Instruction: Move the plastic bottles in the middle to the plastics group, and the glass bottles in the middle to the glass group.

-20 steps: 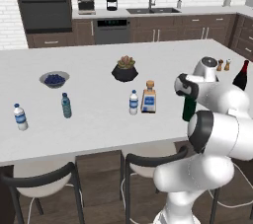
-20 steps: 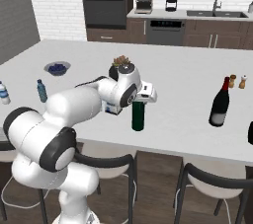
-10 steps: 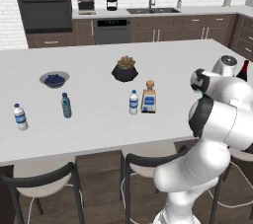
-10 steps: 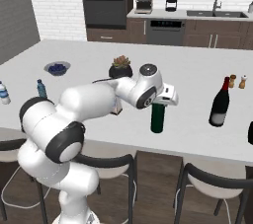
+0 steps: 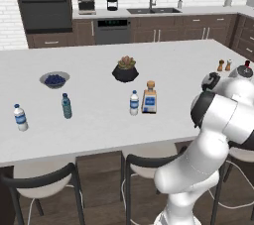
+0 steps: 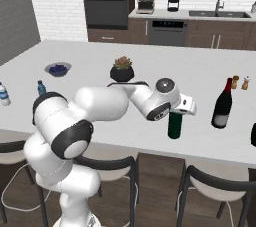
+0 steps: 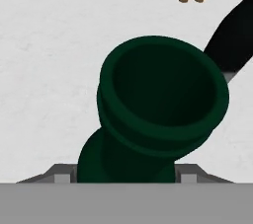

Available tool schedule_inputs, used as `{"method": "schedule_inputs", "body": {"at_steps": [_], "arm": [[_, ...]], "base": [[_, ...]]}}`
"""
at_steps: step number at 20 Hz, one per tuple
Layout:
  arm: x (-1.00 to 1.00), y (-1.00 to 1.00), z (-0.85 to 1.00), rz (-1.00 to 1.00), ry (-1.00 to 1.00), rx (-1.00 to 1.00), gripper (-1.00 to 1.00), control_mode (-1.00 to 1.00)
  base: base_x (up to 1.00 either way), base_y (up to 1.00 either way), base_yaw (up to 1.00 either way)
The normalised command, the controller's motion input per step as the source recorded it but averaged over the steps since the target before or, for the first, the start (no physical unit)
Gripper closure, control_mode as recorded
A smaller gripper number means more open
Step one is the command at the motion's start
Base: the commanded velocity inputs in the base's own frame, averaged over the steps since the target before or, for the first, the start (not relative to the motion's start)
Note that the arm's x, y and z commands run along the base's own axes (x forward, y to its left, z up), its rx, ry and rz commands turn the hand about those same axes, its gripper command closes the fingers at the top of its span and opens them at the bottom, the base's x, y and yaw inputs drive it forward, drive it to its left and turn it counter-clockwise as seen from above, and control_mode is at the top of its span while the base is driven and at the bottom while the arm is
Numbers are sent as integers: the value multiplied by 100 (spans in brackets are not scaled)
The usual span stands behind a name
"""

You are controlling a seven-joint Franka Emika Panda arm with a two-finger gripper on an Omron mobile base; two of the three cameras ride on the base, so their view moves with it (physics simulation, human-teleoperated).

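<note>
- My gripper (image 6: 176,112) is closed around the neck of the green wine bottle (image 6: 174,125).
- The green bottle stands up straight over the white counter (image 6: 100,61), near the front edge.
- The dark bottle with the red top (image 6: 222,105) stands just to its right.
- The small water bottle (image 5: 134,103) and the square bottle (image 5: 150,98) sit side by side in the middle.

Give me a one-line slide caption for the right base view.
The gripper holds the dark green wine bottle upright over the counter, left of the red-necked wine bottle.
</note>
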Motion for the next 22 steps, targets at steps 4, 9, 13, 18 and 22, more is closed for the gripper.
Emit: {"method": "schedule_inputs", "body": {"at_steps": [4, 9, 13, 18, 22], "arm": [[0, -37, 13, -4, -1, -11, 100, -100], [0, -50, 6, -3, 0, -3, 100, -100], [0, -65, 8, 0, -1, 4, 100, -100], [0, -61, 4, 0, -5, 10, 100, -100], [-1, -40, -1, -1, -6, 6, 100, -100]], "base": [[0, 0, 0], [0, 0, 0], [0, 0, 0], [0, 0, 0], [0, 0, 0]]}}
